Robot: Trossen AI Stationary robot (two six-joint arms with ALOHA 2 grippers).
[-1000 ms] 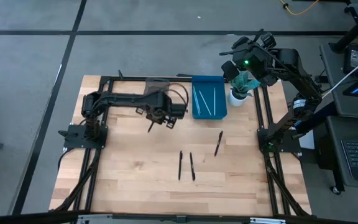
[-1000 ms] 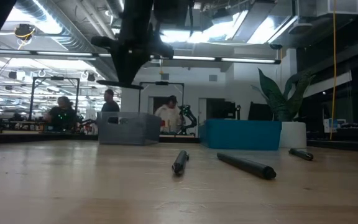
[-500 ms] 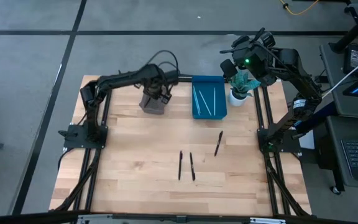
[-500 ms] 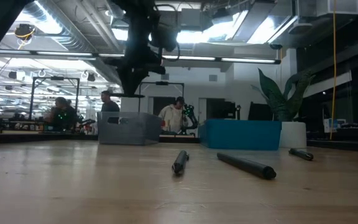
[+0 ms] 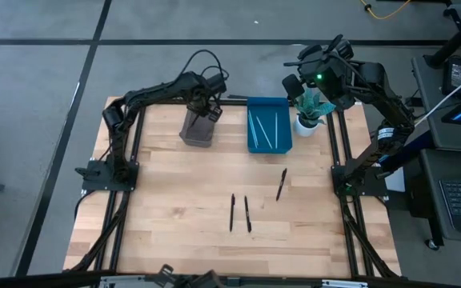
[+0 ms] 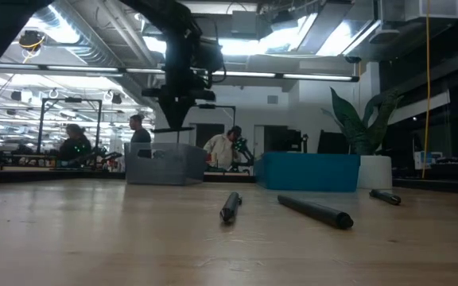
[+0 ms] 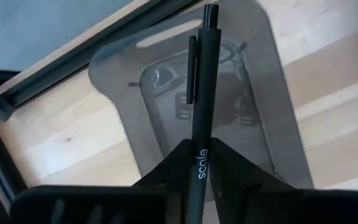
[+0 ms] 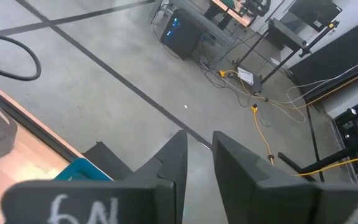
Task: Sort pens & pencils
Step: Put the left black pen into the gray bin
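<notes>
My left gripper (image 7: 199, 163) is shut on a black pen (image 7: 201, 81) with a clip and hangs above the grey see-through bin (image 7: 166, 81), which stands by the table's far edge (image 5: 197, 128). In the low view the gripper (image 6: 173, 119) is just over the bin (image 6: 165, 163). Three more black pens lie flat on the table (image 5: 232, 212) (image 5: 246, 214) (image 5: 282, 184). A blue tray (image 5: 269, 124) holding thin sticks sits to the bin's right. My right gripper (image 8: 200, 155) waits high over the far right corner, its fingers a little apart, holding nothing. My left gripper pinches the pen's barrel (image 7: 199, 142) at the printed word, between its two fingers. The fingers come from above, pointing down, and the pen lies level across them. Its clip end (image 7: 191, 68) sticks out sideways from the fingertips over the bin's opening. The pen is lifted clear.
A white pot with a green plant (image 5: 306, 120) stands right of the blue tray, under the right arm. Black frame rails run along the table's left and right sides. Bare wood lies between the bin and the loose pens. People show in the room beyond.
My left gripper, still shut on the pen, has travelled from the table's middle toward the far edge, coming over the grey bin. The wrist has tipped so the fingers point down. The three loose pens have stayed where they were.
</notes>
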